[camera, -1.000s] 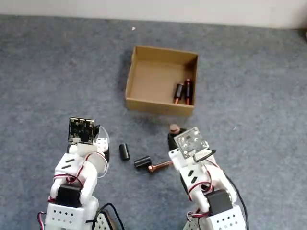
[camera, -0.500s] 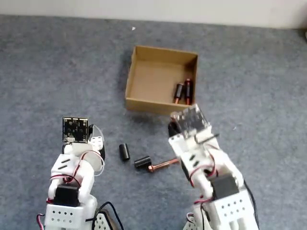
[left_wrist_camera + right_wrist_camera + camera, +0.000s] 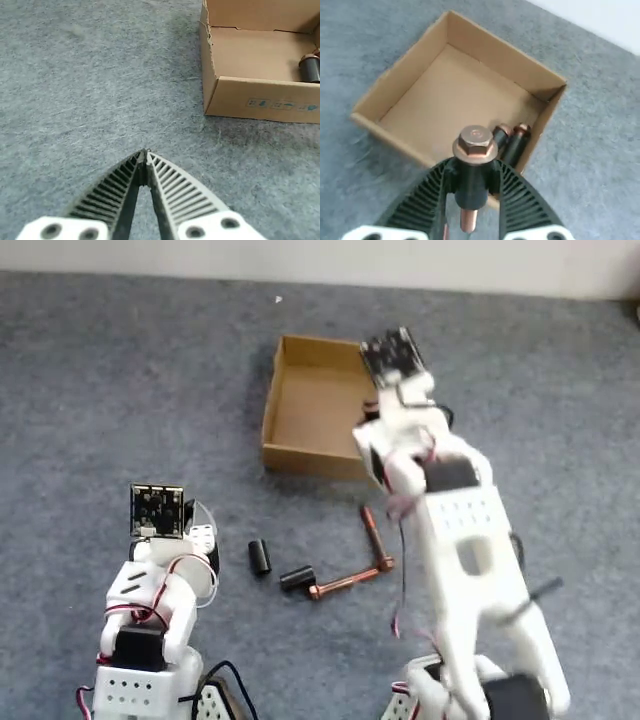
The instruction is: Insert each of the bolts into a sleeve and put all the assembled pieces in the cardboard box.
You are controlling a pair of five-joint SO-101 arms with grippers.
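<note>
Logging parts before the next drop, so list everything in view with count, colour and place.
cardboard box: one, brown, on the carpet ahead of both arms
assembled pieces: two, black with copper, side by side against one wall inside the box
held assembled piece: one, black with copper, above the box
loose sleeves: two, black, on the carpet between the arms
loose bolts: two, copper, on the carpet beside the sleeves
carpet: grey, under everything
left pincer: shut, empty, over the carpet
right pincer: shut on the held assembled piece

Seemingly a robotics lab or office room: grey short-pile carpet (image 3: pixel 120 390) covers the worktop, a pale wall (image 3: pixel 300 258) edges 12 o'clock, white robot arms (image 3: pixel 150 605) at 6 o'clock.
</note>
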